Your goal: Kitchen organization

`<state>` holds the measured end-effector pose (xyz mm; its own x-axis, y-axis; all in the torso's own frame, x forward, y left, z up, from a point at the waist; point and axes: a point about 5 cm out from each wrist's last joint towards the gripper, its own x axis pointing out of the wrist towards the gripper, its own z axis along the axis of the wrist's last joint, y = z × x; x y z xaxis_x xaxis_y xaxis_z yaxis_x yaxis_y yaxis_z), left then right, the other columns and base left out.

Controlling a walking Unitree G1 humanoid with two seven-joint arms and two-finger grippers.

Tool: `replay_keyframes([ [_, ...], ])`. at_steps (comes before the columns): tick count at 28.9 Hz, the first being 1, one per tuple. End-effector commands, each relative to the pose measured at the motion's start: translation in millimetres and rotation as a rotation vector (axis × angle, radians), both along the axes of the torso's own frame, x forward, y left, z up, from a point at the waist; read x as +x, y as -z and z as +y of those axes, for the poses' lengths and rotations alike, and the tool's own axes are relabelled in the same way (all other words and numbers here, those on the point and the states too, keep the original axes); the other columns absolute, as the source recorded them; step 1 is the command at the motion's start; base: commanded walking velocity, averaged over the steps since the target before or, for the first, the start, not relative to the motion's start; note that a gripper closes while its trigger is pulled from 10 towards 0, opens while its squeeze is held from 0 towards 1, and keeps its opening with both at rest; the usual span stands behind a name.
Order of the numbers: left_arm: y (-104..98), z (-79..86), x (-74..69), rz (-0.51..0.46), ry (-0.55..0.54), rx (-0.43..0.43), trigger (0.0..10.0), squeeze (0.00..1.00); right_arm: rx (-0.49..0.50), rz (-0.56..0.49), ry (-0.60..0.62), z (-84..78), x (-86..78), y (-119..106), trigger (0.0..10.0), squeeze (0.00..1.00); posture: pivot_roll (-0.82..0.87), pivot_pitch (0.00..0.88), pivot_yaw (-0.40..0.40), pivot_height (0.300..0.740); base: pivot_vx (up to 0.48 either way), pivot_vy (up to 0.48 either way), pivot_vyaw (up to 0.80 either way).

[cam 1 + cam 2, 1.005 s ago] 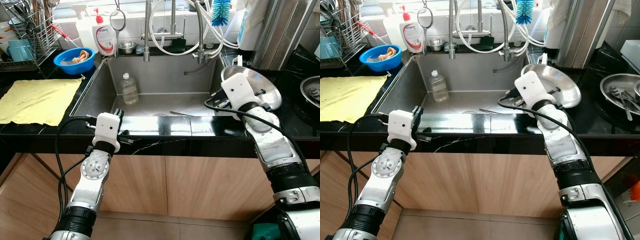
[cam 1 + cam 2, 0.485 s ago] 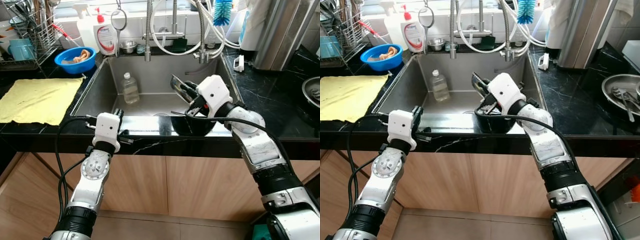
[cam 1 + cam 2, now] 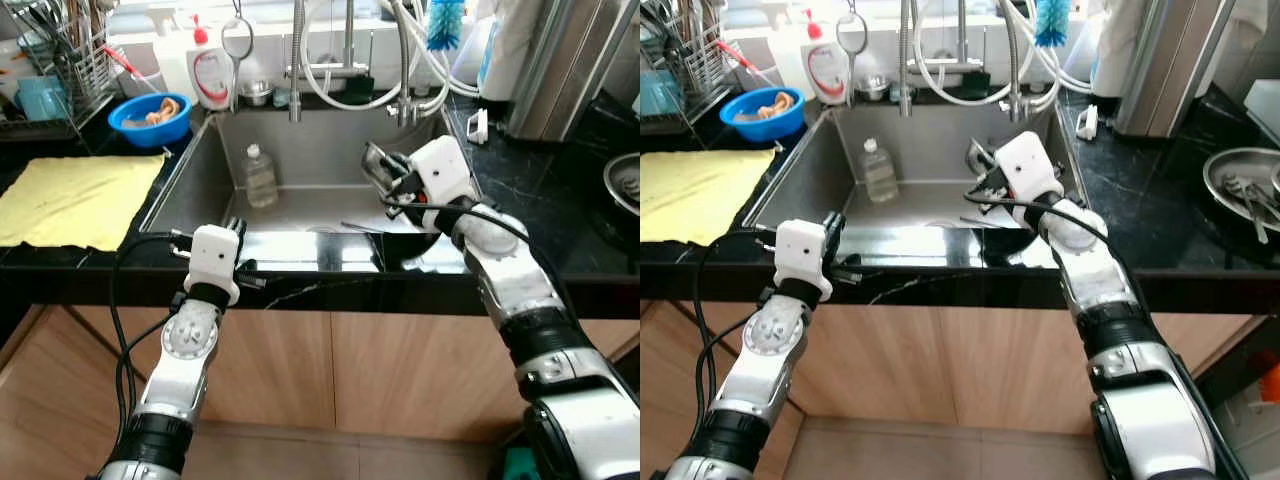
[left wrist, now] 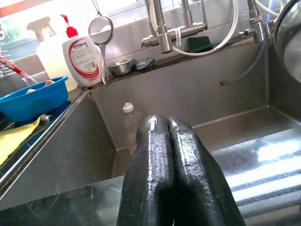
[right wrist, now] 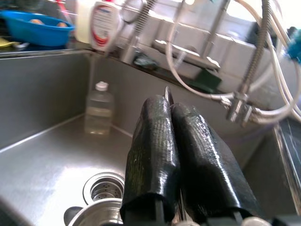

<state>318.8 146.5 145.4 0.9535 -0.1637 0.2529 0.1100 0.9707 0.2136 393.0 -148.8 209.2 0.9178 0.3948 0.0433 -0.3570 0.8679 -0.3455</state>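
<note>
Left eye view shows a black stone tabletop [image 3: 590,235] around a steel sink [image 3: 200,180], wooden cabinet fronts below. A yellow cloth [image 3: 75,198] lies at left, beside a blue bowl [image 3: 150,118]. Inside the sink stands a clear bottle [image 3: 260,176]. The right pincer [image 3: 385,180] grips a steel lid [image 3: 377,163] over the sink. The left pincer [image 4: 171,141] is closed, empty, at the front rim.

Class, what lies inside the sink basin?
In the sink: a clear plastic bottle standing at the back left, a round drain, and a thin utensil. The front edge and right arm hide the remaining floor.
</note>
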Motion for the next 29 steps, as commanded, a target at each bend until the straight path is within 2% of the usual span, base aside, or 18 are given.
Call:
replay_keyframes([
  [1, -3, 2.4, -0.3, -0.011, -0.011, 0.002, 10.0, 0.0, 0.036, -0.017, 0.046, -2.0, 5.3, -9, 10.0, 0.0, -0.21, 0.0, 0.058, 0.731, 0.0, 0.0, 0.0],
  [2, -3, 2.8, -0.3, -0.011, -0.012, 0.003, 10.0, 0.0, 0.049, 0.007, 0.1, -6.5, 8.8, -9, 10.0, 0.0, -0.21, 0.0, 0.057, 0.731, 0.0, 0.0, 0.0],
  [6, -3, 3.6, -0.5, -0.012, -0.015, 0.004, 10.0, 0.0, 0.086, 0.036, 0.169, -12.9, 14.5, -10, 10.0, 0.0, -0.21, 0.0, 0.059, 0.731, 0.0, 0.0, 0.0],
  [11, -4, 2.9, -0.6, -0.012, -0.012, 0.004, 10.0, 0.0, 0.102, 0.06, 0.18, -10.6, 16.8, -6, 10.0, 0.0, -0.21, 0.0, 0.058, 0.731, 0.0, 0.0, 0.0],
  [16, -4, 2.0, -0.7, -0.012, -0.008, 0.006, 10.0, 0.0, 0.092, 0.152, 0.238, -12.1, 17.0, 13, 10.0, 0.0, -0.2, 0.0, 0.061, 0.731, 0.0, 0.0, 0.0],
  [29, -4, 1.8, -1.3, -0.012, 0.0, 0.012, 10.0, 0.0, 0.092, 0.184, 0.254, -10.0, 15.9, 24, 10.0, 0.0, -0.2, 0.0, 0.066, 0.731, 0.0, 0.0, 0.0],
])
